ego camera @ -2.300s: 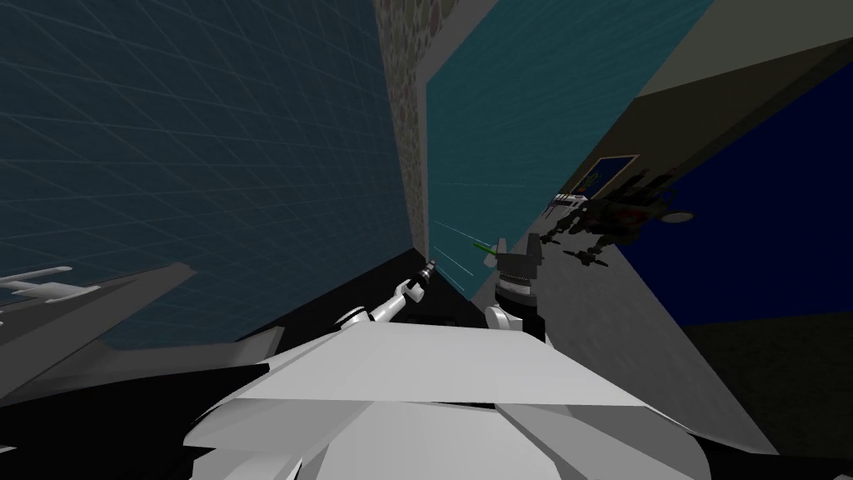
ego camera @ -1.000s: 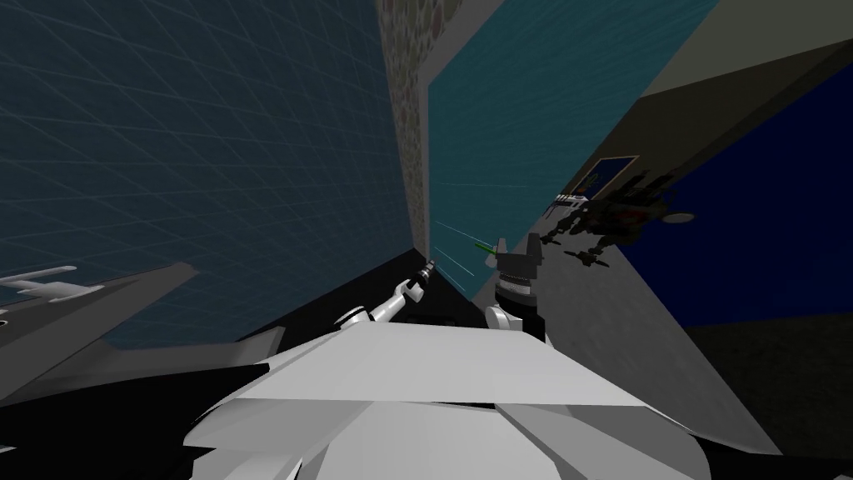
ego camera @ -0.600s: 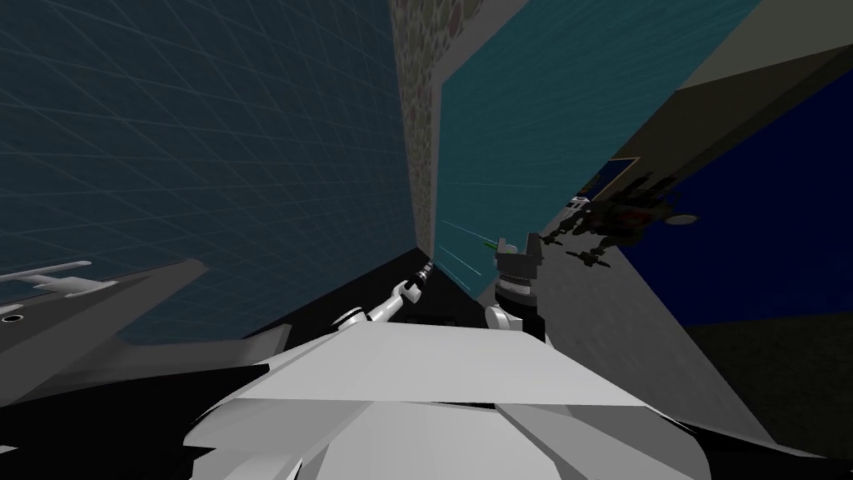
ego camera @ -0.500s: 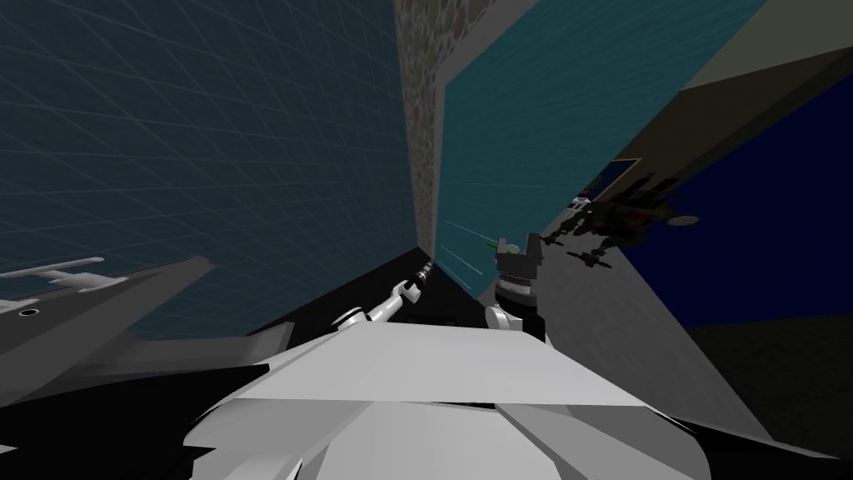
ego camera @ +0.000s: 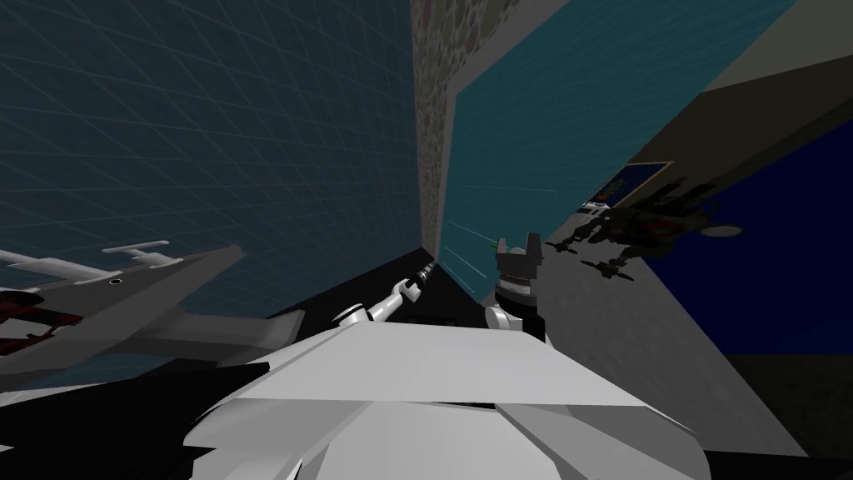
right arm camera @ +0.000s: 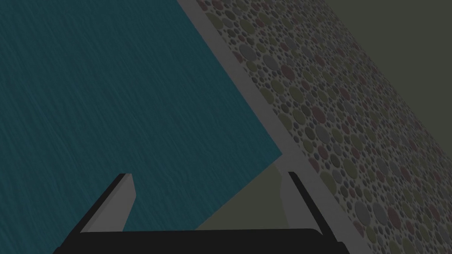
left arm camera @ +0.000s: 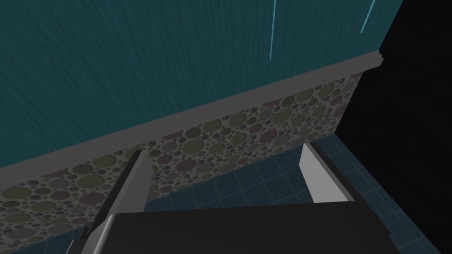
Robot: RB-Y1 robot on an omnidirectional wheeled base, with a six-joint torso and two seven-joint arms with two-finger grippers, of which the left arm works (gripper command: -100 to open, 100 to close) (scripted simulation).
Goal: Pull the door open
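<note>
Door point(right arm camera: 110, 88), teal, just ahead of spread right end effector point(right arm camera: 206, 176).

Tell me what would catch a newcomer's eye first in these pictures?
The big teal door straight ahead stands out, with a pebble-patterned strip along its left edge and a dark blue tiled wall beyond that. Low in the middle, the right tool is open close to the door, the left tool open beside it.
</note>
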